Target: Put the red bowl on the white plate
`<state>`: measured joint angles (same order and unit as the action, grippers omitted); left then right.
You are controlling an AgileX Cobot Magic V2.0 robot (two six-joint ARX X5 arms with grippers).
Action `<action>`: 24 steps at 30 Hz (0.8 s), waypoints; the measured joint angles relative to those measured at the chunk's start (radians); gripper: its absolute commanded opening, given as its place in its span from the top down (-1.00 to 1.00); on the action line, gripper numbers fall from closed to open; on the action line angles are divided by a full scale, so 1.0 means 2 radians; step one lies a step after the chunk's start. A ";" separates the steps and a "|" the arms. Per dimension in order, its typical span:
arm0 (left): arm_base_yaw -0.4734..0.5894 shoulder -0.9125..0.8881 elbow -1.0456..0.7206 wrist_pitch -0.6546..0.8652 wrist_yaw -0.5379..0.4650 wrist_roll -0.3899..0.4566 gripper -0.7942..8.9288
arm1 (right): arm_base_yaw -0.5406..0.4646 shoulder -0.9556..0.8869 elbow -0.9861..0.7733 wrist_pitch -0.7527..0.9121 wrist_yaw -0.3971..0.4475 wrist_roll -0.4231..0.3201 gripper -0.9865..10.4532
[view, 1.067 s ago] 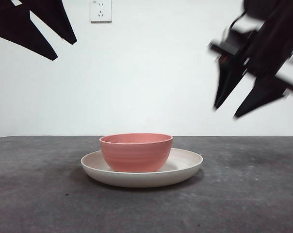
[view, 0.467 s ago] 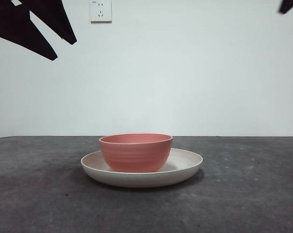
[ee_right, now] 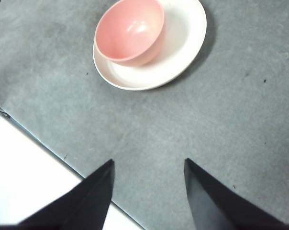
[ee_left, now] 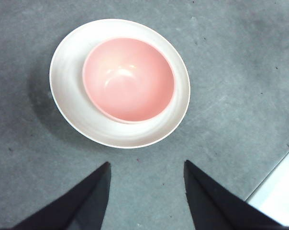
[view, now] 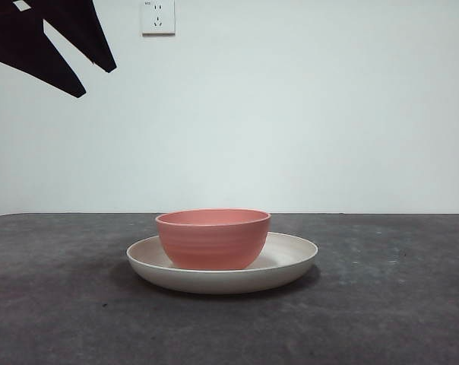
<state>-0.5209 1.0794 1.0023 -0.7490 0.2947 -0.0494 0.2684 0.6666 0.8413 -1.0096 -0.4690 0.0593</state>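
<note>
The red bowl point(view: 213, 238) is seen seated upright inside the white plate point(view: 290, 262) on the bench point(view: 397, 304); the task appears done. Both claws, left claw point(ee_left: 145, 168) and right claw point(ee_right: 148, 166), are held released and apart from it.

Bare tabletop point(view: 397, 304) rings the plate point(view: 290, 262) on every side, with the bowl point(view: 213, 239) the sole obstacle atop it. The left claw point(ee_left: 145, 167) hangs spread above and apart; the right claw point(ee_right: 148, 165) likewise, nothing between either's jaws.
</note>
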 measured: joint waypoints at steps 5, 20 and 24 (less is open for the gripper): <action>0.000 0.000 0.000 -0.001 0.000 0.000 0.33 | 0.000 -0.004 0.000 0.002 -0.005 0.000 0.42; 0.000 0.000 0.000 -0.001 0.000 0.000 0.82 | 0.000 -0.004 0.000 0.003 -0.005 -0.001 0.82; 0.000 0.000 0.000 -0.001 0.000 0.000 0.82 | 0.000 -0.004 0.000 0.008 -0.005 -0.001 0.82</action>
<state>-0.5209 1.0794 1.0023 -0.7509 0.2947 -0.0490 0.2684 0.6586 0.8413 -0.9928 -0.4782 0.0566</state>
